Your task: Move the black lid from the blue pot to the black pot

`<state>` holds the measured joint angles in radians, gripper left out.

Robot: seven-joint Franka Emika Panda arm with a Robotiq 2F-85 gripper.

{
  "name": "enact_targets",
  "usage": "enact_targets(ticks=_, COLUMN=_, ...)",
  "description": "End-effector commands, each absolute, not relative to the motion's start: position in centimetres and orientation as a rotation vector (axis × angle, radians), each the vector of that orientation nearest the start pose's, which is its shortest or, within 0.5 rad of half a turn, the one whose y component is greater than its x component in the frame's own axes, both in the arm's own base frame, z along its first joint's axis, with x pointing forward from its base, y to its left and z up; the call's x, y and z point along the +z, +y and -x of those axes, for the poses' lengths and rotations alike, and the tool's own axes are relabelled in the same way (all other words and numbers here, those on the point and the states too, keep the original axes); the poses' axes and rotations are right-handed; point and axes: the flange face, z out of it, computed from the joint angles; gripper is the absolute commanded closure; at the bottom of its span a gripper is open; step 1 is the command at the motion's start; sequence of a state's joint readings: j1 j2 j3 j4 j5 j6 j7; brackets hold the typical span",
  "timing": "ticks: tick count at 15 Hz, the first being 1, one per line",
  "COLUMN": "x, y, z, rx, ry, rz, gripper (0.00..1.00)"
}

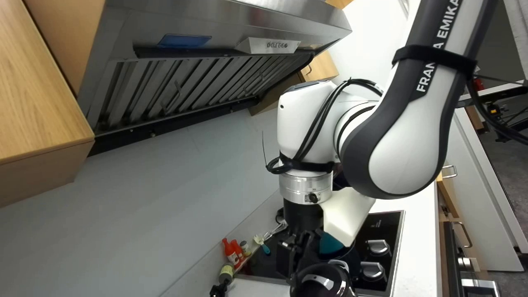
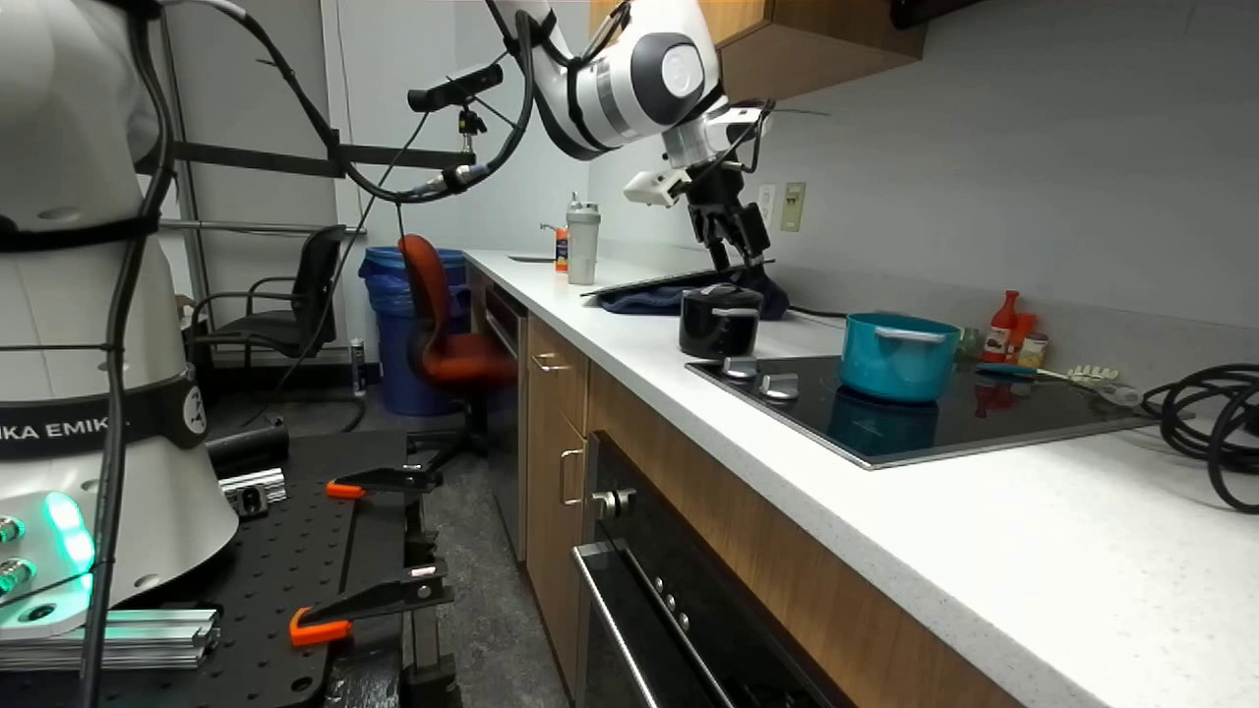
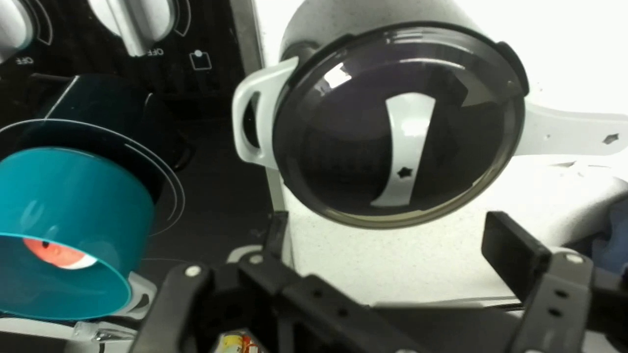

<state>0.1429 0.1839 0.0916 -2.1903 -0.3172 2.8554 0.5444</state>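
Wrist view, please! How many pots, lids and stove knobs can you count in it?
Pots: 2, the blue pot and the black pot
Lids: 1, the black lid
Stove knobs: 2, both partly cut off
Total: 5

From worktop (image 2: 1033, 560) front edge: lid (image 3: 400, 130) on L pot (image 2: 708, 334), nr that edge, L of cooktop (image 2: 993, 413). R pot (image 2: 897, 372) on cooktop, obj (image 3: 56, 252) inside. Bottles (image 2: 999, 329) at back edge; cables (image 2: 1220, 425) by cooktop R end.

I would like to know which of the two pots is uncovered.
The blue pot, standing on the cooktop: its top is open. The black pot, on the counter, is covered by the black lid.
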Motion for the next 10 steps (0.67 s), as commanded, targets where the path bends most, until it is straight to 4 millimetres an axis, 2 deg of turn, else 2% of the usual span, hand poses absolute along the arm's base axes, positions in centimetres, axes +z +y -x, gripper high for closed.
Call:
enact_targets(ticks=1, x=36.6, y=13.5, z=-57.8, rx=-0.815, ry=0.054, rz=2.994, gripper=0.0)
enact_targets(ticks=10, x=39.5, y=7.2, z=-56.7, rx=-0.844, ry=0.226, rz=3.039, gripper=0.0)
